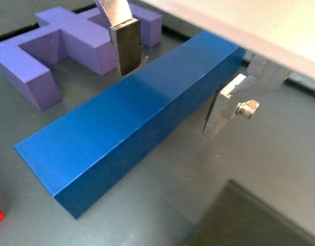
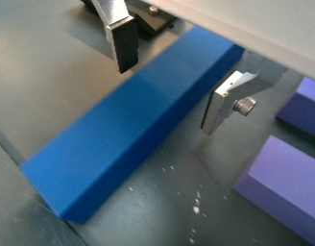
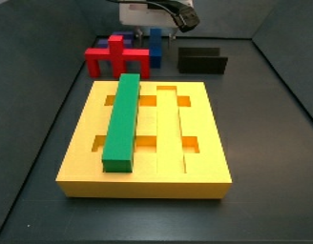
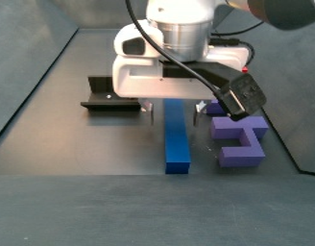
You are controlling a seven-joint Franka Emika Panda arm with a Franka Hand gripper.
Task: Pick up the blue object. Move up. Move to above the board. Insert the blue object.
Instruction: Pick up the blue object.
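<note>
The blue object point(image 1: 128, 120) is a long blue bar lying on the dark floor; it also shows in a wrist view point(image 2: 134, 120) and in both side views point(image 4: 180, 144) point(image 3: 156, 44). My gripper point(image 1: 173, 79) is lowered over its far end with one finger on each long side. The jaws stand open, with small gaps to the bar, as a wrist view point(image 2: 171, 77) also shows. In a side view the gripper point(image 4: 177, 99) sits low over the bar. The yellow grooved board point(image 3: 185, 157) lies apart, nearer the camera, with a green bar point(image 3: 123, 122) in one groove.
A purple block point(image 1: 51, 53) lies beside the bar, also seen in a side view point(image 4: 237, 139). A red piece point(image 3: 118, 57) stands behind the board. The fixture point(image 3: 201, 60) stands on the floor, also in a side view point(image 4: 111, 97). Grey walls enclose the floor.
</note>
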